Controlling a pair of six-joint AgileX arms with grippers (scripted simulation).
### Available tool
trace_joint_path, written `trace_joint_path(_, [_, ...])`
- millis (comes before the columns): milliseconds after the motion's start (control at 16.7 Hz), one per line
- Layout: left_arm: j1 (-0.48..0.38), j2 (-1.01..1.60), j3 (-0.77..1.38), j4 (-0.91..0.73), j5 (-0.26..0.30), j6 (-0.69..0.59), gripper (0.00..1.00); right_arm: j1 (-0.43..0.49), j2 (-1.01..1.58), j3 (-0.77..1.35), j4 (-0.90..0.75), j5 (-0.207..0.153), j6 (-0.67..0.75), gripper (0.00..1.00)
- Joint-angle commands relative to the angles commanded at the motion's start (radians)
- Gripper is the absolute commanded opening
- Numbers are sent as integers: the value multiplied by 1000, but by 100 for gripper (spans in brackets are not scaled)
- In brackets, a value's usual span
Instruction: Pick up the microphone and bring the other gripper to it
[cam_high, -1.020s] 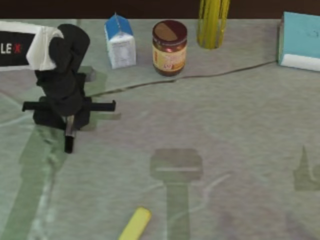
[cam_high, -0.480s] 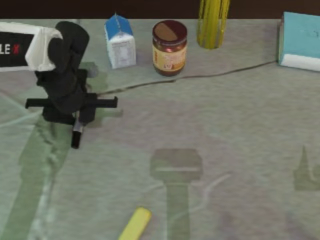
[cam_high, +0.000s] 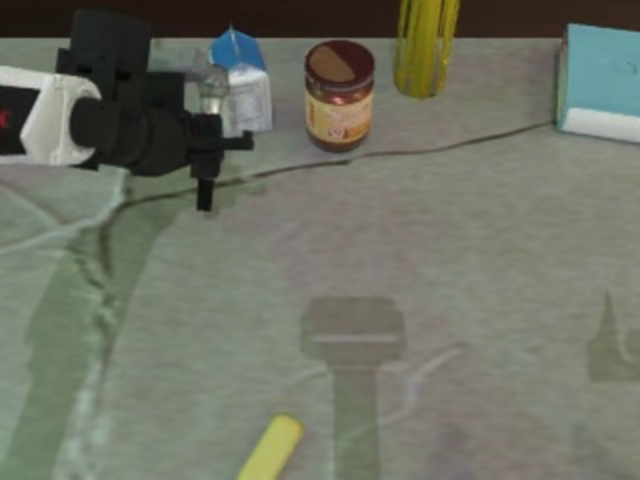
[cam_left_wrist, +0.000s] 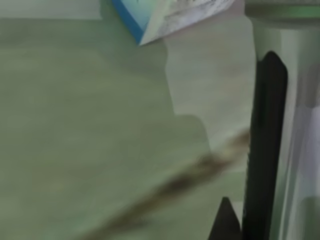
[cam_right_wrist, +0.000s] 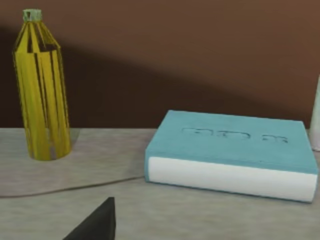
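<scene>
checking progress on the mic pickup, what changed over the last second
The left gripper, shut on the microphone, lifted it off the table and swung it toward the milk carton, with the wrist turned sideways. The jar, yellow bottle, book and yellow stick stayed put; the right gripper is out of the top view.

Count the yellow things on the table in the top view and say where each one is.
2. The yellow bottle stands at the far edge, right of the jar. The yellow stick lies at the near edge, left of centre. None seem hidden.
</scene>
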Motion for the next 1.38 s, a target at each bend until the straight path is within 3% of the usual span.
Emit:
trace_joint_path(420, [25, -152, -186, 638, 247, 86, 0, 0, 0, 0, 0, 0, 0, 100])
trace_joint_path(720, [37, -243, -257, 858, 348, 130, 0, 0, 0, 0, 0, 0, 0, 100])
trace_joint_path(1140, [17, -256, -263, 871, 337, 133, 0, 0, 0, 0, 0, 0, 0, 100])
trace_joint_path(1380, [-112, -323, -319, 880, 200, 128, 0, 0, 0, 0, 0, 0, 0, 100])
